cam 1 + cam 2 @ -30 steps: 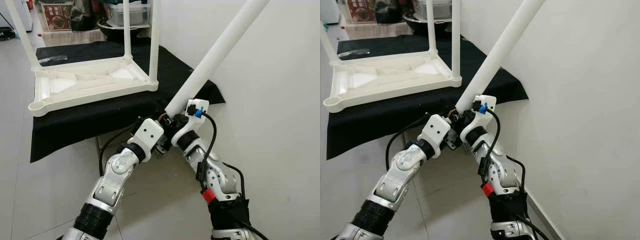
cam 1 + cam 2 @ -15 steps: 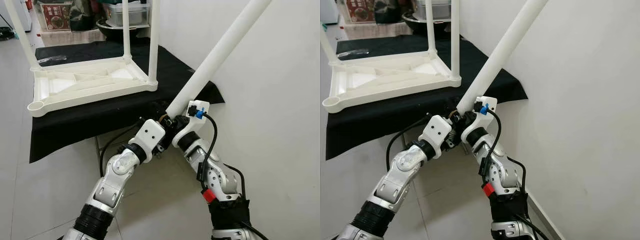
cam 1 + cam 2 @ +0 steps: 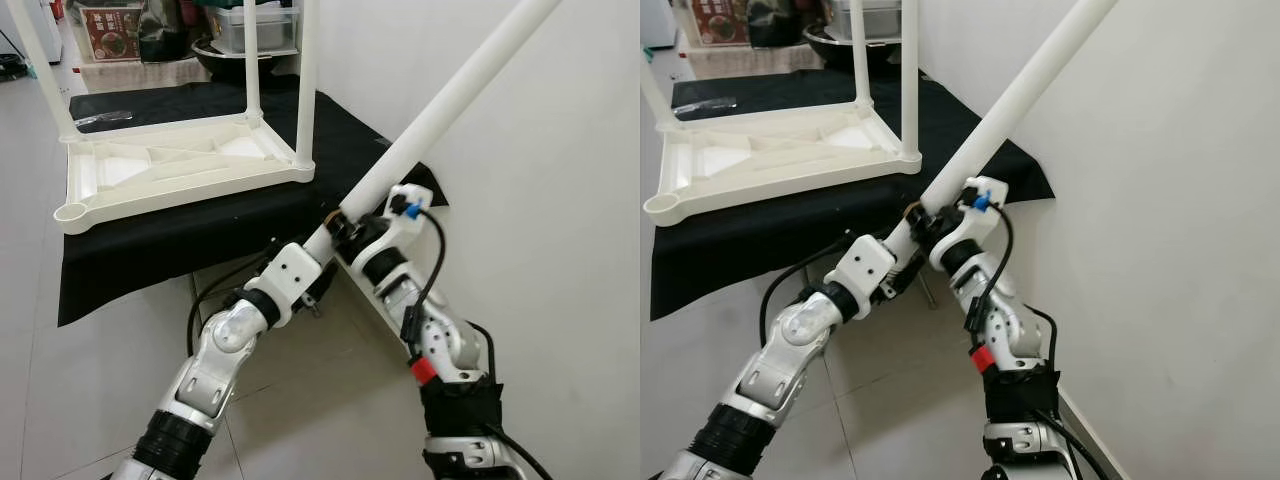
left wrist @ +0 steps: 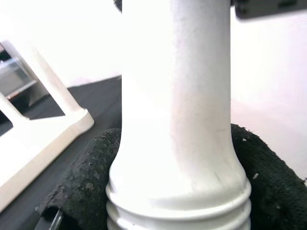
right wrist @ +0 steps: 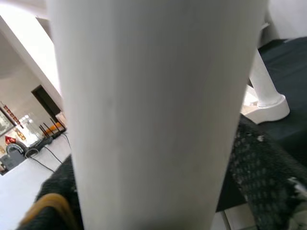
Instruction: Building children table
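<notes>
Beside the black table's right corner, both grippers, left and right, are squeezing the white leg tight.

Your left gripper's textured black fingers clamp the white table leg from both sides, just above its ribbed end. Beside it, the upturned white tabletop with another leg rests on black cloth.

Both silver arms reach forward and meet in front of the body. The left gripper and the right gripper are closed around the same white table leg, the right one at 1 o'clock of the left.
</notes>
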